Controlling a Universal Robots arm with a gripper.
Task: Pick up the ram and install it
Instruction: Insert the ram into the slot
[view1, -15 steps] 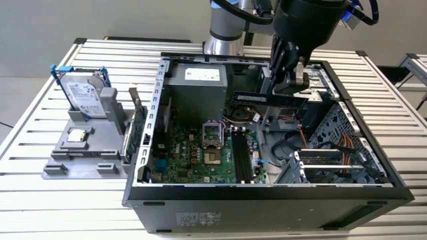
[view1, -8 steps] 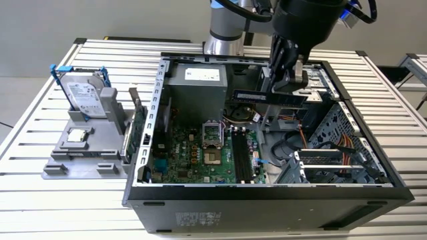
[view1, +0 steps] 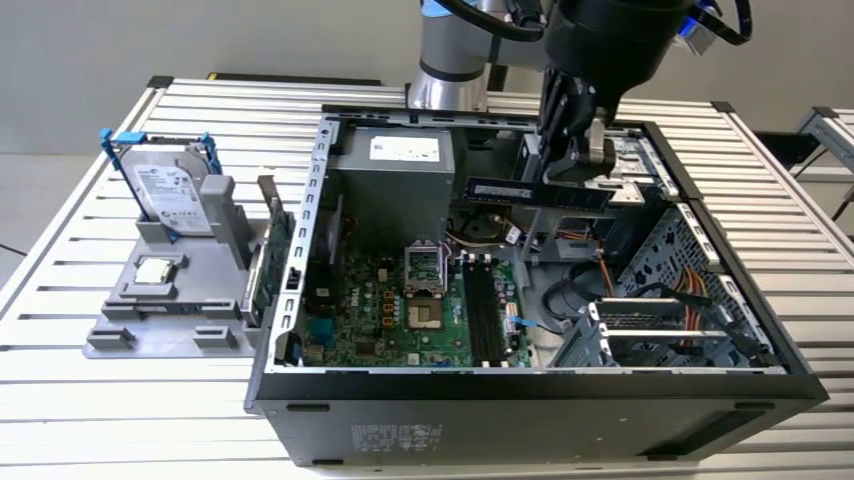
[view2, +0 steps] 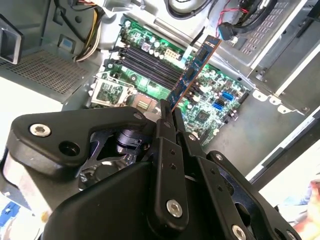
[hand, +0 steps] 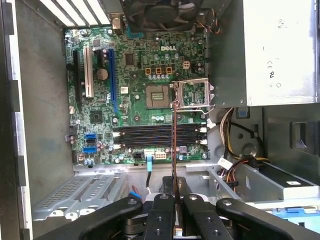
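Your hand (view1: 577, 180) is gripping the ram (view1: 521, 191) firmly, hovering over the open case (view1: 534, 385); the motherboard (view1: 380, 305) is lying below the hand.

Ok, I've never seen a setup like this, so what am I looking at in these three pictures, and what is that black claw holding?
It is a robot arm with a black two-fingered gripper on its end. The exterior view comes from a camera off the arm, looking down on a slatted metal table. The two wrist views come from cameras riding on the arm, so the gripper's black links show in front and you look past them into the work. On the table lies an open computer case, with its green motherboard and black memory slots exposed. At the exterior view's left, a grey stand holds a hard drive, with a green card upright next to it. The gripper is shut on a long, thin memory stick, held in the air above the motherboard, not yet in a slot.
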